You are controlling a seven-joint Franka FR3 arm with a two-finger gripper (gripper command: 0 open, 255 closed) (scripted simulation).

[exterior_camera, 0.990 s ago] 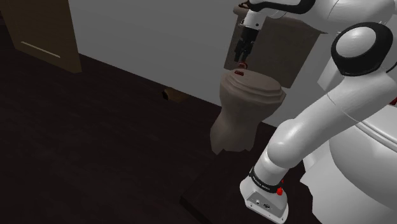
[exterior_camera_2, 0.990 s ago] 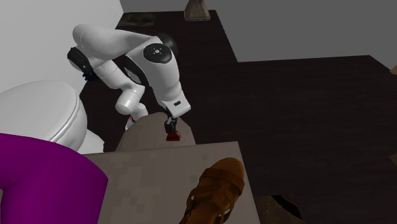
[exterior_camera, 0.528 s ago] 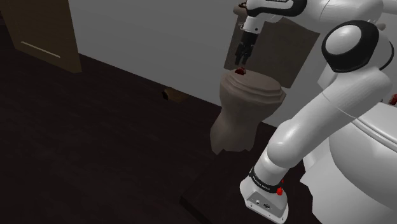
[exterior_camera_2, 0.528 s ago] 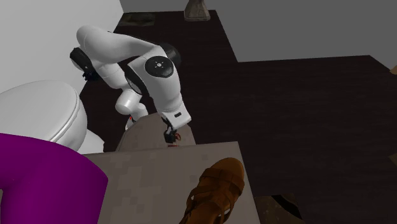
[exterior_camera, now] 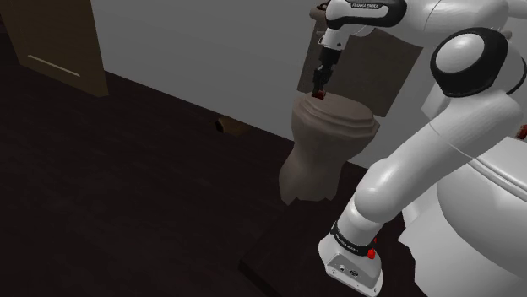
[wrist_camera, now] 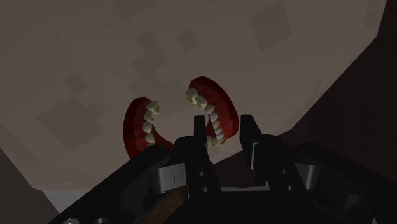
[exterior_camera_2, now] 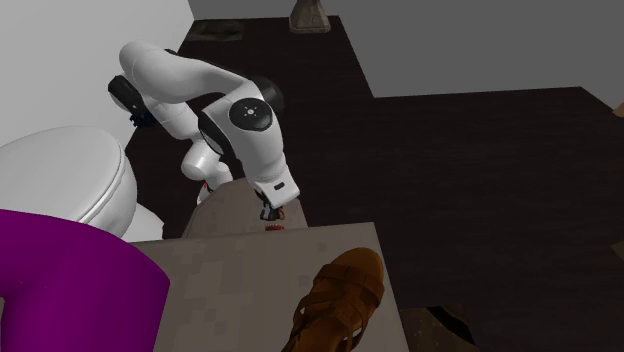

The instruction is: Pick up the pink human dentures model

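Wrist view: red-gummed dentures point(wrist_camera: 216, 102) lie splayed on the toilet lid point(wrist_camera: 95, 63), gripper point(wrist_camera: 224, 130) fingers apart astride one arch, seemingly not touching; probably light, rigid, slick, so pinch across that gum.

Dentures point(wrist_camera: 213, 118): on the toilet lid point(exterior_camera: 338, 122), at its tank end.
Jaws: just above the dentures, one arch between them.
Tank point(exterior_camera_2: 240, 290): behind the lid, against the wall point(exterior_camera: 211, 51).
Sandal point(exterior_camera_2: 340, 300): on the tank, toward the second exterior view's right.
Roll point(exterior_camera: 226, 126): on the floor point(exterior_camera: 127, 194) at the wall's foot, to the shoulder view's left of the toilet.
Stand point(exterior_camera: 287, 274): on the floor before the toilet, at the shoulder view's lower right.
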